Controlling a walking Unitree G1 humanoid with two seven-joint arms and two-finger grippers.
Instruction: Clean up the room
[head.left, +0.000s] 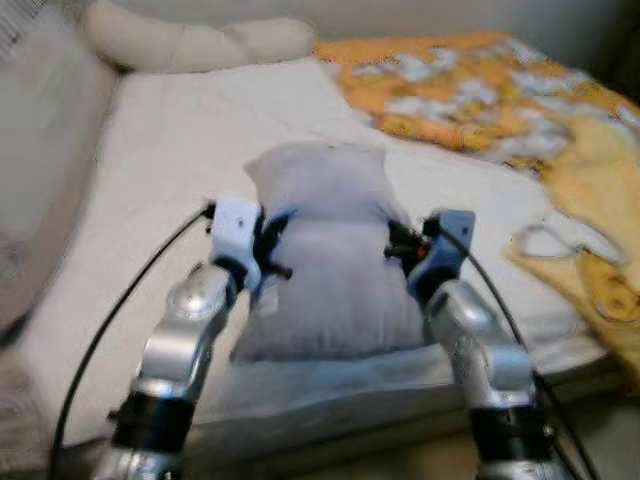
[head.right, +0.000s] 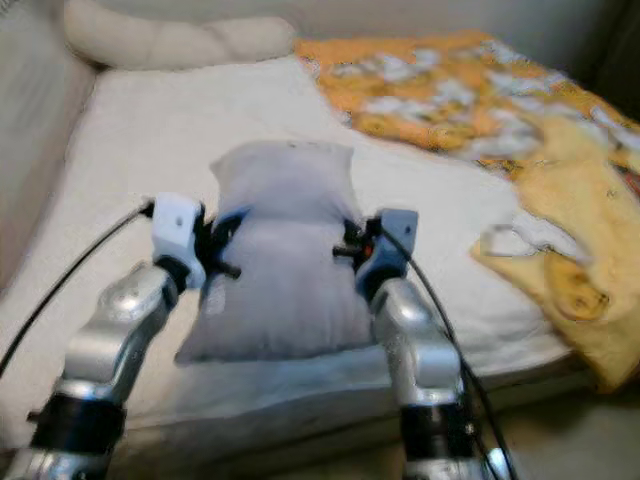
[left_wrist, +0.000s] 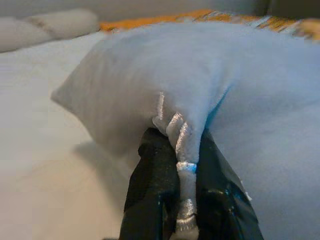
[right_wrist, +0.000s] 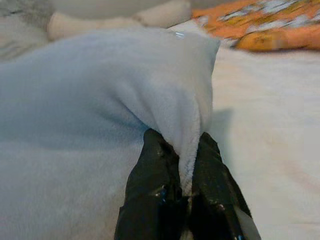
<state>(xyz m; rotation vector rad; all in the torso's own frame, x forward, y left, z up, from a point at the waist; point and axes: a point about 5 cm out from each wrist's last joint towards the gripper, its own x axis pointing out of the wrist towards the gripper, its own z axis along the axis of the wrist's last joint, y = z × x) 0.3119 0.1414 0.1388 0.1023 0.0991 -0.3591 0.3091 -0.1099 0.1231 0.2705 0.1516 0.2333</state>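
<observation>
A pale blue-grey pillow (head.left: 330, 270) hangs above the white bed (head.left: 170, 150), near its front edge, held from both sides. The left claw (left_wrist: 181, 172) is pinching the pillow's piped seam on its left edge, fabric bunched between the black fingers (left_wrist: 152, 185). The right claw (right_wrist: 184, 175) is pinching a fold of the pillow's right edge the same way. A long cream bolster (head.left: 190, 40) rests along the head of the bed, and an orange patterned blanket (head.left: 480, 85) sprawls over the far right corner, well apart from the pillow
</observation>
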